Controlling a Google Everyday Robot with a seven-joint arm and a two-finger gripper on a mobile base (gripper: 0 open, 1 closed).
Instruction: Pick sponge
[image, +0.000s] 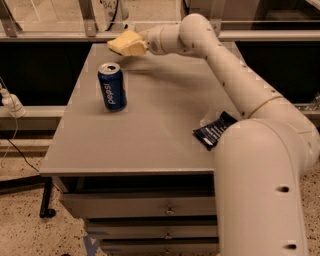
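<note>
My gripper (131, 46) is at the far left of the grey table (150, 130), raised a little above its surface, just beyond the soda can. It is shut on the sponge (120, 42), of which only a dark edge shows under the tips of the gripper's pale yellow fingers. The sponge is off the table and casts a faint shadow below it. No other sponge lies on the table.
A blue Pepsi can (112, 87) stands upright at the table's left, in front of and below the gripper. A dark snack bag (215, 130) lies at the right, beside my arm's big lower link (260, 190). A railing and glass run behind the table.
</note>
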